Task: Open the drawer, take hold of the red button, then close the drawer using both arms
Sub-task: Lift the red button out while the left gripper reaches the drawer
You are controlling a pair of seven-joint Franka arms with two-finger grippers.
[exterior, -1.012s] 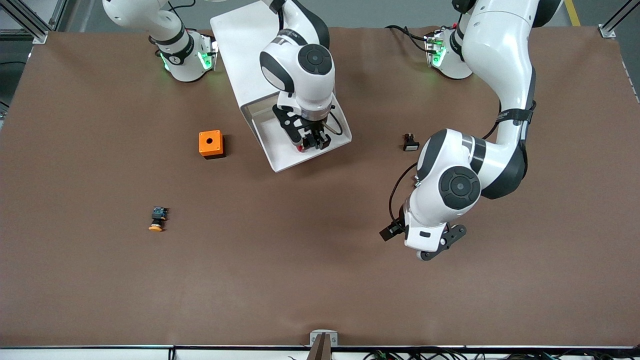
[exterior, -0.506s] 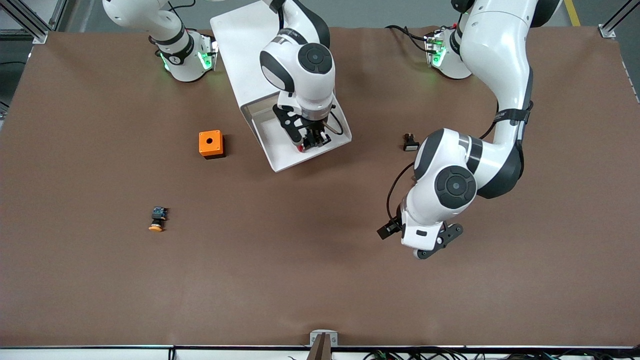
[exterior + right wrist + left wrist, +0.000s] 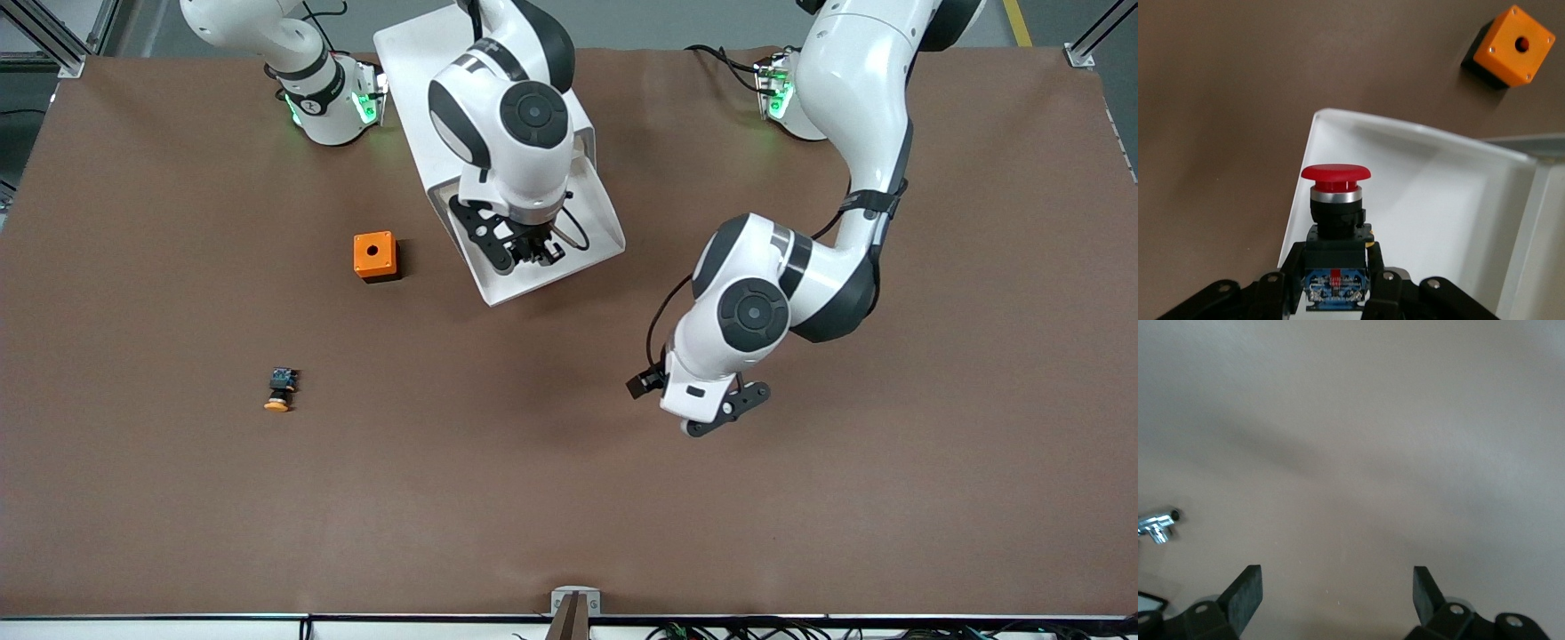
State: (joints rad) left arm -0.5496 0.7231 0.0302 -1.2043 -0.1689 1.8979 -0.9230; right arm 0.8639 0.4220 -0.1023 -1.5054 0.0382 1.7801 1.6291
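Note:
The drawer (image 3: 597,233) stands pulled open from the white cabinet (image 3: 418,53); its white tray also shows in the right wrist view (image 3: 1451,213). My right gripper (image 3: 532,256) is over the open tray and shut on the button (image 3: 1336,175), with red cap, black body and blue-grey rear end. It grips the button's body (image 3: 1336,283) and holds it clear above the tray floor. My left gripper (image 3: 716,423) hangs open and empty over bare brown table, nearer the front camera than the drawer. Its fingers (image 3: 1245,593) stand wide apart.
An orange cube with a round hole (image 3: 374,255) sits beside the drawer toward the right arm's end, also in the right wrist view (image 3: 1513,47). A yellow-orange capped button (image 3: 281,390) lies nearer the front camera. A small shiny metal piece (image 3: 1158,523) shows in the left wrist view.
My right gripper has risen with the red button and shifted slightly toward the right arm's end. My left arm has swung toward the middle of the table, covering a small black-and-white part.

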